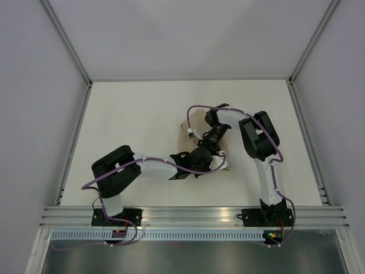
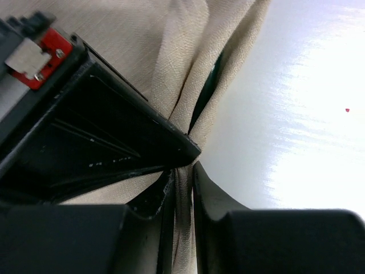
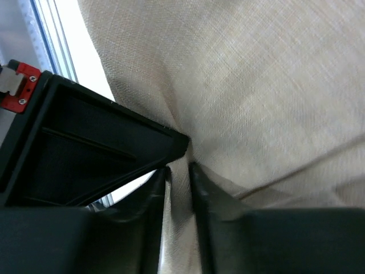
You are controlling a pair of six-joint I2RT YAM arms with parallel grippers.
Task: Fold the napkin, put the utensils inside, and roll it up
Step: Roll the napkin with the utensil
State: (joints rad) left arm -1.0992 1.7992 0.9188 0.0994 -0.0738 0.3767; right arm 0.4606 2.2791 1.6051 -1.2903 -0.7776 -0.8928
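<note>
Tan cloth shows only in scraps from the top cam. The napkin (image 1: 194,123) lies right of centre on the white desk (image 1: 142,114), mostly covered by both arms. One patch shows on the far-left side of the wrists, and a small corner pokes out on the near side. The left arm (image 1: 154,166) reaches in from the left. The right arm (image 1: 263,171) bends over from the right, w/ its end coming in from the far side. The two ends meet close together over the cloth. I can't read the jaws from up here. An alu rail (image 1: 194,216) runs along the near edge.

Left wrist cam: the left pincer (image 2: 183,177) is closed on a bunched fold of the napkin, cloth squeezed thin btw the two black fingers (image 2: 211,197). Beyond the grip the fabric fans out in pleats to the top of frame. A dark green sliver (image 2: 208,80) sits inside one pleat; I can't tell what it is. Bare glossy desk lies right of the cloth. There's a red tab (image 2: 48,48) on the pincer body, top left.

Right wrist cam: the right pincer (image 3: 178,174) is opening w/ napkin btw its fingers (image 3: 211,202), a narrow fold of cloth running through the gap. The rest of the napkin fills nearly the whole frame, w/ creases spreading from the fingers. A strip of desk and some metal framing (image 3: 51,34) show top left.
</note>
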